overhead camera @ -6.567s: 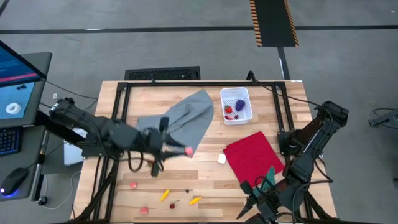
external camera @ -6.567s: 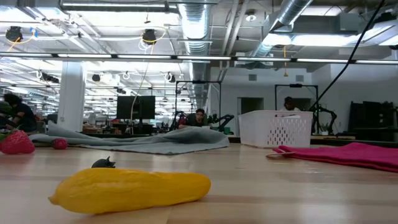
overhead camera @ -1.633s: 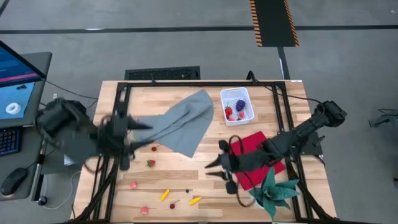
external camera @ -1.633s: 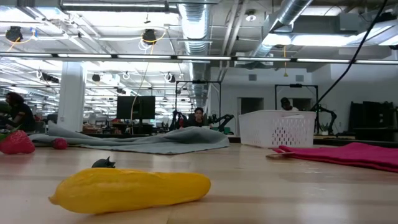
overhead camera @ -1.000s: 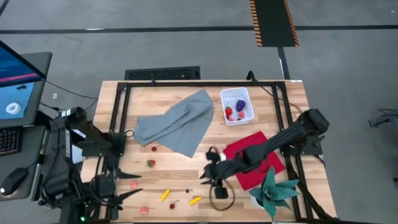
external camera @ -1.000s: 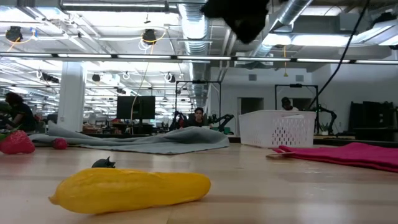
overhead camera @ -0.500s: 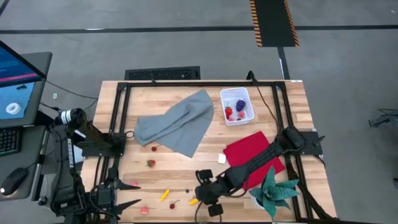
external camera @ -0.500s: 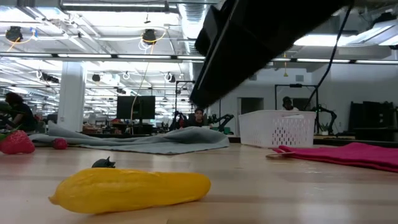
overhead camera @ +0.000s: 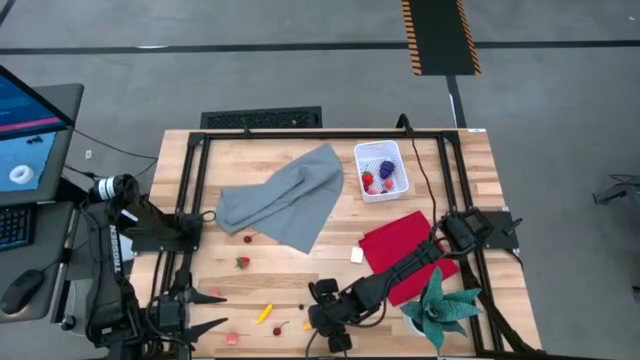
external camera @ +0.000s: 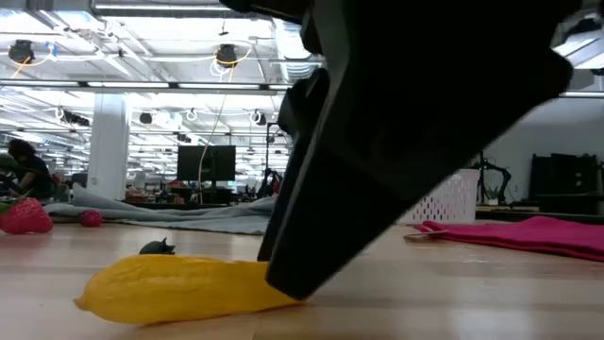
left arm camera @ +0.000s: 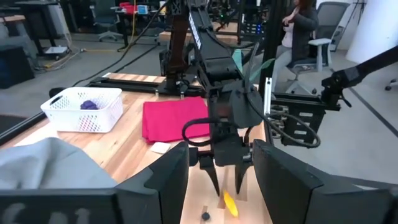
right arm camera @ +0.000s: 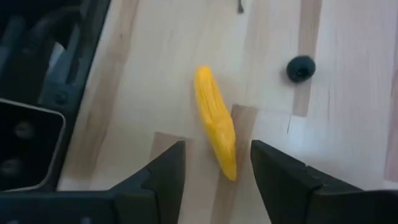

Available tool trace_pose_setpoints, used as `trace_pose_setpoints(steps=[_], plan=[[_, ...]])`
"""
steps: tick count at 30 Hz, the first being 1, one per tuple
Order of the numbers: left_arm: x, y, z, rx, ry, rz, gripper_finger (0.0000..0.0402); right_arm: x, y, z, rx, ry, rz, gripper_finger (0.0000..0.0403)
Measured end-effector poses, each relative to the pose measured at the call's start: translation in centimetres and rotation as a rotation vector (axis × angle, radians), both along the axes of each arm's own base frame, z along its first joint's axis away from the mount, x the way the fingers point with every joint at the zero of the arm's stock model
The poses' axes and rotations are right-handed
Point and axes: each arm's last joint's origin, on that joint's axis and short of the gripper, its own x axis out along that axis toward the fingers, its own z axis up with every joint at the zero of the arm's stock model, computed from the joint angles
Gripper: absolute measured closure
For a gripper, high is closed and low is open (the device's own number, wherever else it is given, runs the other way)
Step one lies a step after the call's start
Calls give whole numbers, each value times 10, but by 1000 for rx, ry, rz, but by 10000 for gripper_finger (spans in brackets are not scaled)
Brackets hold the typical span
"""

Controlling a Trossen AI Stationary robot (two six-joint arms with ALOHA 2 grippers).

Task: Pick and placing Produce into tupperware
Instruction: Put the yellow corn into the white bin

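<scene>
We see the right gripper low over the near edge of the table, its fingers spread wide with a yellow piece lying between them on the wood, not gripped; in the low view the dark gripper body covers the right end of that yellow piece. A small dark berry lies just beside it. Our left gripper waits at the near left corner of the table, fingers parted and holding nothing. The tupperware stands at the far side of the table, right of centre, with a purple grape bunch and red berries inside. On the wood we find a strawberry near the left, a small red berry by the edge of the grey cloth, a pink piece, a second yellow piece, a cherry and a pink berry along the near edge. The red cloth lies right of centre, with a small white cube just beside its left edge and a green leafy toy at the near right corner.
</scene>
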Motion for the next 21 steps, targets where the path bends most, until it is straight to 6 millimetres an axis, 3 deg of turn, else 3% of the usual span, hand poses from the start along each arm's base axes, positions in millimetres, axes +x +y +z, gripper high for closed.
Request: trace_pose_setpoints(steps=[5, 14, 21], plan=[[-1, 0, 0, 0, -1, -2, 233, 1, -3, -1, 1, -2, -6, 205], [0, 0, 0, -2, 0, -2, 233, 3, 0, -10, 30, 22, 15, 323], [0, 0, 0, -5, -5, 0, 233, 3, 2, -21, 29, 41, 15, 343]])
